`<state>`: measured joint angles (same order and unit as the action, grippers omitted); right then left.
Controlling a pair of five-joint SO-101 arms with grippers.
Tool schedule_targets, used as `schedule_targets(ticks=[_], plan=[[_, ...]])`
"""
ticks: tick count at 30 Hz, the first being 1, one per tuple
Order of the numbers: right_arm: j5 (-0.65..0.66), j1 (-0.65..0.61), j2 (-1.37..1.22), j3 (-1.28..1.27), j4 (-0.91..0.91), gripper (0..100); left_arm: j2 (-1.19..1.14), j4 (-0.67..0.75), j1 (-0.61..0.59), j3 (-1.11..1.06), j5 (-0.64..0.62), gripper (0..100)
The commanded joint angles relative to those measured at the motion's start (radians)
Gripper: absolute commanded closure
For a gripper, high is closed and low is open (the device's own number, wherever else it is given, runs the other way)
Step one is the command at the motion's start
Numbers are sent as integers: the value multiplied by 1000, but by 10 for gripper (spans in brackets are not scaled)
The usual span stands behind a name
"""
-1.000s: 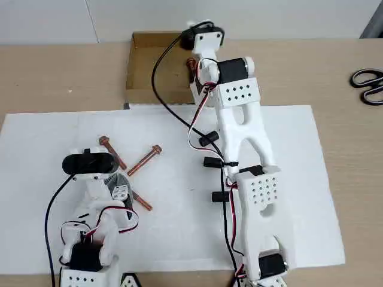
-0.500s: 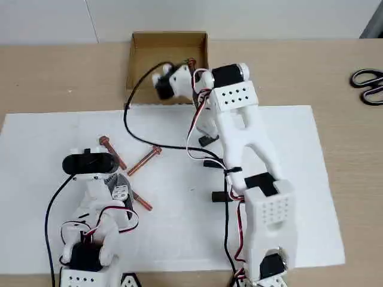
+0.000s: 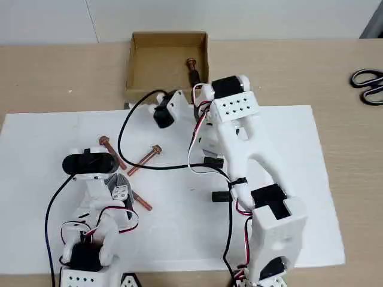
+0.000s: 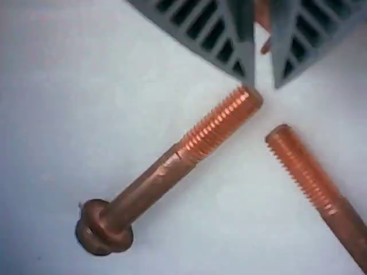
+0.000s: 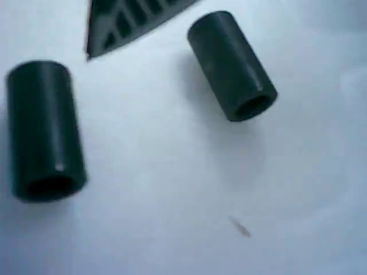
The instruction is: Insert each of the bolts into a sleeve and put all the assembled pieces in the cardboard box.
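Observation:
The cardboard box (image 3: 143, 60) holds one bolt with a sleeve (image 3: 191, 69) by its right wall. Three copper bolts lie on the paper: two (image 3: 145, 159) (image 3: 112, 150) not touching, shown close in the left wrist view (image 4: 172, 166) (image 4: 315, 177), and a third (image 3: 142, 201). My left gripper (image 3: 119, 188) (image 4: 261, 63) points down, nearly shut, with copper between its fingers. My right gripper (image 3: 207, 146) hangs low over black sleeves (image 3: 213, 161) (image 5: 46, 132) (image 5: 232, 66). One grey finger (image 5: 132, 20) shows, nothing held. Another sleeve (image 3: 220, 196) lies nearer.
White paper (image 3: 54, 137) covers the table's middle. Scissors (image 3: 368, 84) lie at the far right edge. The right arm's black cable (image 3: 128, 128) loops over the paper close to the bolts.
The right arm pulled back from the box and swung down to the sleeves, leaving the sleeved bolt in the box. The left arm kept still.

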<state>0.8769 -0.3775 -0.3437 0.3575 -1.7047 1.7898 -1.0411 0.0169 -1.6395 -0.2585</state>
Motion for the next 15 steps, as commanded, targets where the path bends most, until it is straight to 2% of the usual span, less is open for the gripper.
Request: schedule_targets(ticks=[1, 15], plan=[[6, -4, 54, -15, 8, 790, 9, 25, 2, 2, -9, 994], [9, -2, 53, -199, 159, 790, 9, 26, 2, 2, -9, 994]])
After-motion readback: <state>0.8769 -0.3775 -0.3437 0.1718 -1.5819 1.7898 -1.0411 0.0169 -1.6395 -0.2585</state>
